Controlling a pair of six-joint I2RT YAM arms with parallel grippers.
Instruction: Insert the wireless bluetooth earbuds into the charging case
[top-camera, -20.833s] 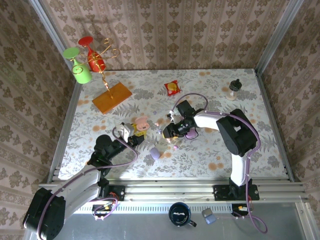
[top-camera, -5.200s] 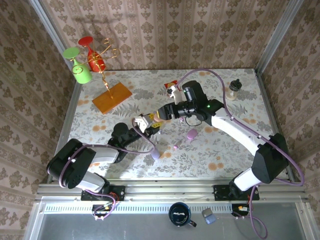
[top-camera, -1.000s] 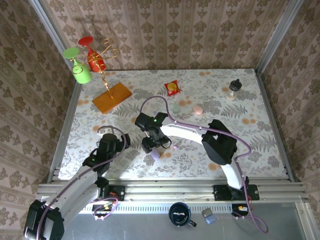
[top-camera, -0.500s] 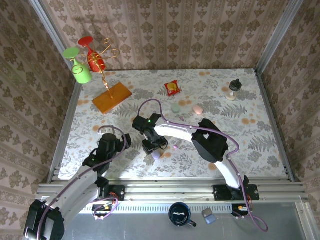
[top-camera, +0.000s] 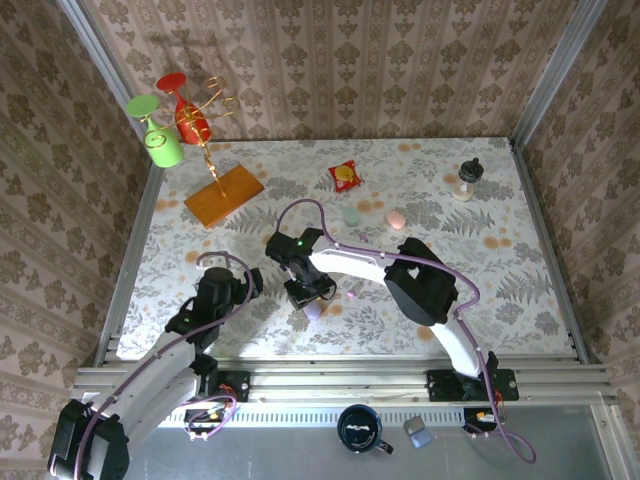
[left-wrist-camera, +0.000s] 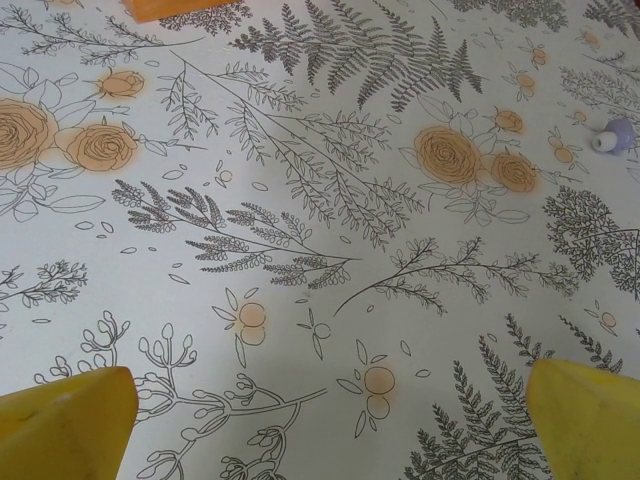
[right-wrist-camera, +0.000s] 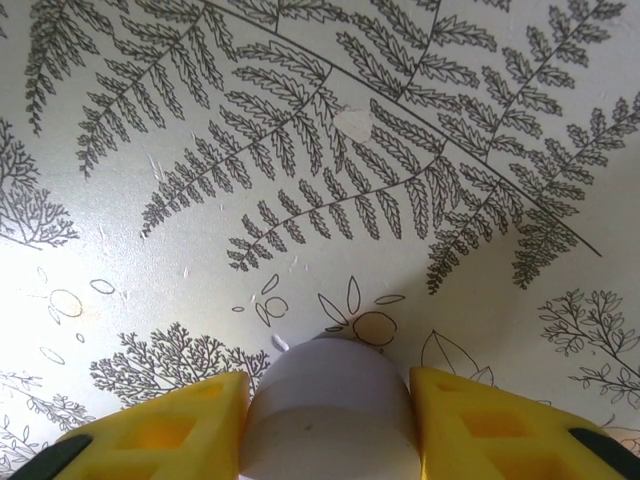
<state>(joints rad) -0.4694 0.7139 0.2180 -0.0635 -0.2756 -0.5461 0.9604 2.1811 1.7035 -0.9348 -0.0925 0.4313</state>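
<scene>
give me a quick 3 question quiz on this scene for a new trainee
1. True or false: the left claw stands open with nothing between its fingers.
2. Multiple choice: what sits between the fingers of the right claw?
A) the lilac case
B) a red snack packet
C) a green glass
3. Short answer: in the top view, which two colours of rounded case lie on the table beyond the right arm?

Key
1. True.
2. A.
3. The green case and the pink case.
</scene>
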